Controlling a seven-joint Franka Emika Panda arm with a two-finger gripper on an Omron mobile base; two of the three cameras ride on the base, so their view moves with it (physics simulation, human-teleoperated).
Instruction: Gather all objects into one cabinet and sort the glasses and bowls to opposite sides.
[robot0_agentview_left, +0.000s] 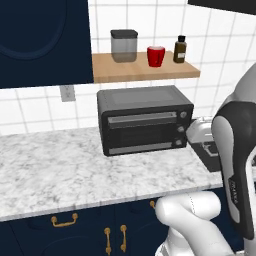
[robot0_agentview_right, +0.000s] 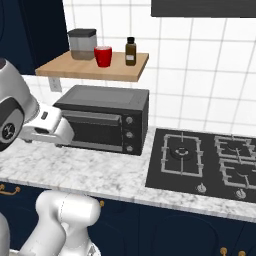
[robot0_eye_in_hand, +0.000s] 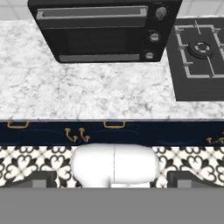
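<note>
White arm folded upright, wrist bent downward, gripper (robot0_eye_in_hand: 112, 183) pointing down, fingers spread wide, holding nothing

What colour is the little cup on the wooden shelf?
Bright red. The cup shows best in the left base view, between a grey canister and a brown bottle.

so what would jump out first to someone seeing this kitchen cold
Likely the red cup, bright on the light wooden shelf between a grey black-lidded canister and a small dark bottle. Next, the black toaster oven under that shelf on the marble counter, with a gas hob to its right.
</note>
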